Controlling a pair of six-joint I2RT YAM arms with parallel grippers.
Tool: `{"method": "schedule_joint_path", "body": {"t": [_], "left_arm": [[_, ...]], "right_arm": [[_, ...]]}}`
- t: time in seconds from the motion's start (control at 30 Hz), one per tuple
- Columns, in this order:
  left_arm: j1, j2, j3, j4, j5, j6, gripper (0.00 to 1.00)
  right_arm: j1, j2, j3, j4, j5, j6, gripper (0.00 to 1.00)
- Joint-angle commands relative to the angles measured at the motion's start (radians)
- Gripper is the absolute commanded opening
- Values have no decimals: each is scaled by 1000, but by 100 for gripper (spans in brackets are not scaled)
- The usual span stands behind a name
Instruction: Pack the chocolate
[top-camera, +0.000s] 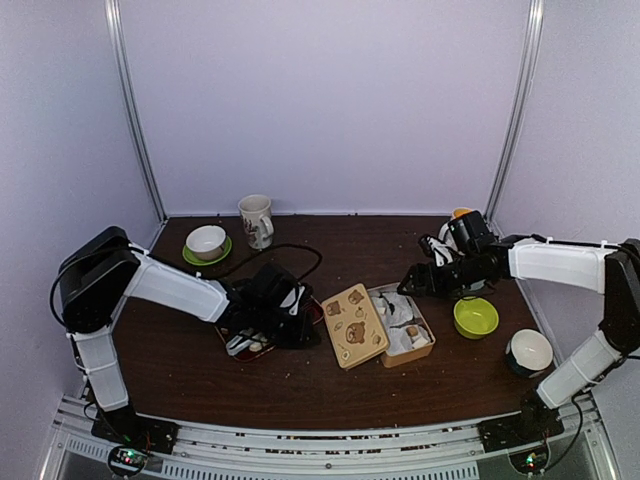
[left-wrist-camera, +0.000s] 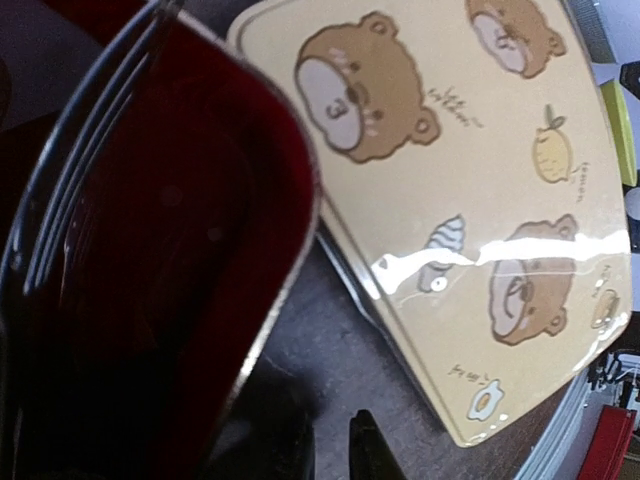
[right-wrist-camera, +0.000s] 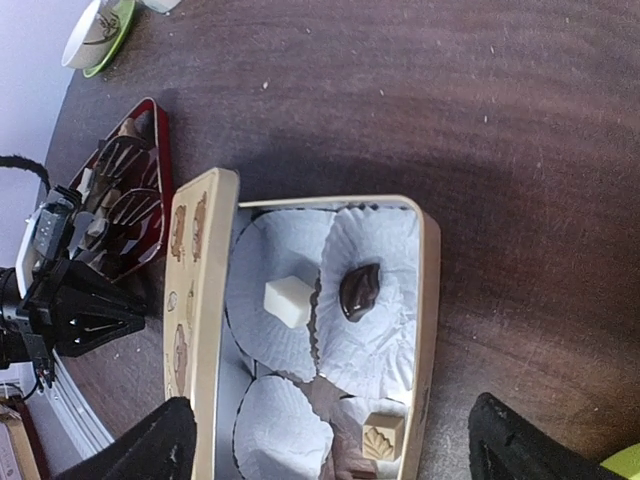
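The chocolate (right-wrist-camera: 360, 290) lies inside the open box (right-wrist-camera: 430, 300), a rounded metal tin in cream colour that stands on the dark wooden table (top-camera: 330, 390). The long axis of the box runs from the far side of the table toward the near side.

Inside the box are white pleated paper cups (right-wrist-camera: 262, 262).
- **White block (right-wrist-camera: 289, 300):** it sits in the cup next to the lid. It is almost a cube, so it has no clear long axis, and its edges are turned diagonal to the walls of the box.
- **Dark brown piece (right-wrist-camera: 360, 290):** it is glossy and shaped like a leaf, in the cup next to the white block, on the side away from the lid. Its long axis goes slanted across the cup, and the narrower end points to the box corner away from the lid.
- **Tan square piece (right-wrist-camera: 383, 437):** it lies flat and has a fan pattern in relief.

The lid (left-wrist-camera: 450, 200) is shiny, with brown bear faces printed on it. It stands open along the left long side of the box. Just beside the lid, on its side away from the box, is the red tray (left-wrist-camera: 180, 250) with spoons and forks (right-wrist-camera: 130, 210).

The right gripper (right-wrist-camera: 330, 430) hangs above the box. Its black fingers (right-wrist-camera: 140, 450) are spread wide, one on each side of the box, and nothing is between them. The left gripper (left-wrist-camera: 330, 455) is over the red tray with its tips near together. I cannot tell if it is open or closed.
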Motion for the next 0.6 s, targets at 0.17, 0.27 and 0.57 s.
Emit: {"method": "schedule_joint_path", "body": {"t": [0.17,0.27,0.57], "left_arm": [[-2,105,108,-81,-27,37,16],[-2,125,127,-80,-28,38,16],[0,113,108,-34,-50,38,15]], "right_arm": [[82,77,-87,176,-97,121,98],[114,84,-99,225,-102,161,100],[158,103,-80,235,-73,191,100]]}}
